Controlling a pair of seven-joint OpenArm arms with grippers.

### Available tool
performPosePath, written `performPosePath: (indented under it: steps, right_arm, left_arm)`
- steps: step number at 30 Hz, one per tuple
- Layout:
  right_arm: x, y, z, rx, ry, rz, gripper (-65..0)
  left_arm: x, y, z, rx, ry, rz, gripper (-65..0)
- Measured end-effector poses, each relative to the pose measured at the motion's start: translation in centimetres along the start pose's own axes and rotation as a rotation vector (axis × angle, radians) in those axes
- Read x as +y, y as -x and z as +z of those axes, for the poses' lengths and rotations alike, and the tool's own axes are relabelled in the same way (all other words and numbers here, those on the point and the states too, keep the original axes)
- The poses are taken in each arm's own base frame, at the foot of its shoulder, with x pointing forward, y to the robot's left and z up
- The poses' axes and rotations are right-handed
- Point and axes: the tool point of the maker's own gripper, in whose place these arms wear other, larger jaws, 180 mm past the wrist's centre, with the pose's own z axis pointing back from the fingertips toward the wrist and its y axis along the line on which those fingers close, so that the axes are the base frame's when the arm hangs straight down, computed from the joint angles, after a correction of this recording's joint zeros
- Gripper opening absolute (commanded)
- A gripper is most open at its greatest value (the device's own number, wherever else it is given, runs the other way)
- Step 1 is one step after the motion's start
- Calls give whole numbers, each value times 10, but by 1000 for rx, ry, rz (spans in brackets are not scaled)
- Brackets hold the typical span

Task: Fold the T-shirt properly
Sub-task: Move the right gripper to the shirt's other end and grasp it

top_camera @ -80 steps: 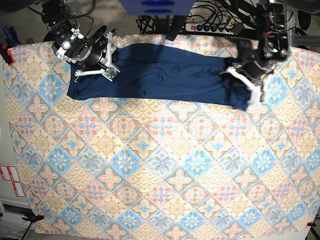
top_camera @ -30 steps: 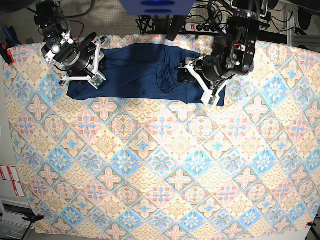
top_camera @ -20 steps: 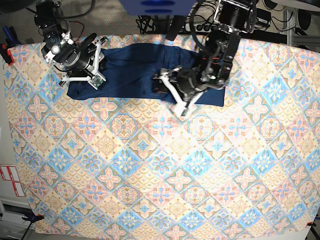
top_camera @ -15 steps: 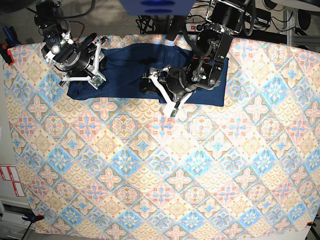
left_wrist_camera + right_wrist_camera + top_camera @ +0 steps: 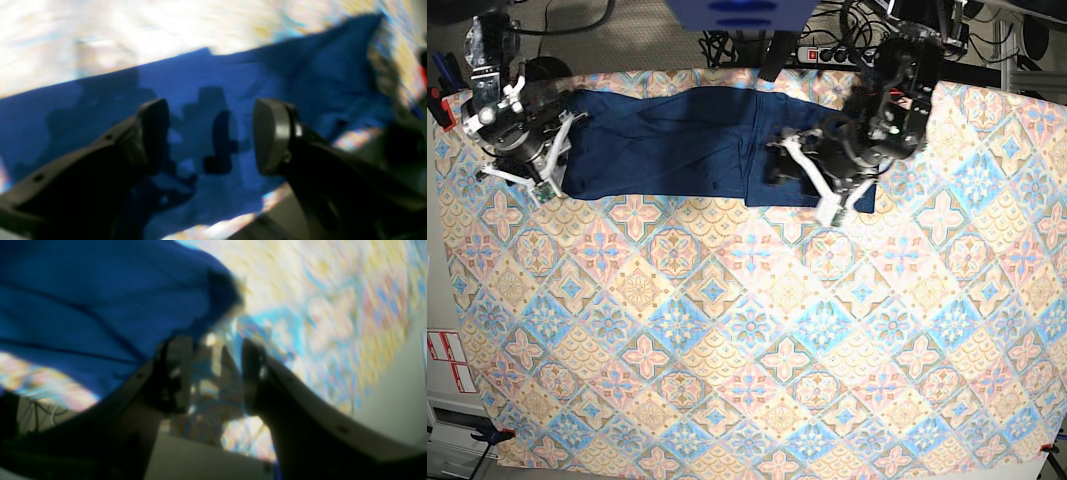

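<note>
The T-shirt (image 5: 697, 145) was found lying as a long navy band across the far edge of the patterned tablecloth (image 5: 747, 340), toward twelve o'clock in the base view. Compared with the earlier frames, its end at three o'clock had been carried inward and laid over the body, a fold edge being visible near the middle of the band; one widthwise fold was therefore judged complete. The left gripper (image 5: 812, 180) was seen above that doubled section, its jaws spread and nothing pinched between them. The right gripper (image 5: 537, 160) had been withdrawn from the cloth to the band's nine o'clock end, off its edge, jaws likewise spread and empty. It was judged that the nine o'clock end remained to be folded. The left wrist view showed what the base view did not: open air between the left gripper's pads (image 5: 270, 133), with creased fabric beneath. The right wrist view, though blurred, showed the right gripper's pads (image 5: 176, 373) over tablecloth, with a shirt corner (image 5: 220, 290) just beyond them at twelve o'clock.
</note>
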Motion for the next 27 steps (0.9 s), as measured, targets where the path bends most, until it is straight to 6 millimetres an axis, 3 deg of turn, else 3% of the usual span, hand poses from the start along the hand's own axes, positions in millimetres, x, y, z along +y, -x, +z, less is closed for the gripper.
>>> performPosePath:
  steps: [5, 8, 12, 20, 27]
  right_arm:
    - [6, -16, -11, -32, -147, -152, -413]
    - [8, -10, -23, -5, -227, -238, -413]
    - [18, 5, -32, 28, -313, -338, -397]
    - [5, -6, -42, 8, -302, -371, -229]
    - [10, 11, -50, 55, -320, -416, -222]
  left_arm:
    - [46, -1, 25, -48, -120, 84, -257]
    - [66, 5, 36, -40, -169, 91, -257]
    - [71, 11, 40, -22, -180, 78, -257]
    - [75, 16, 43, -11, -191, 74, -257]
    - [76, 15, 43, -13, -192, 73, -257]
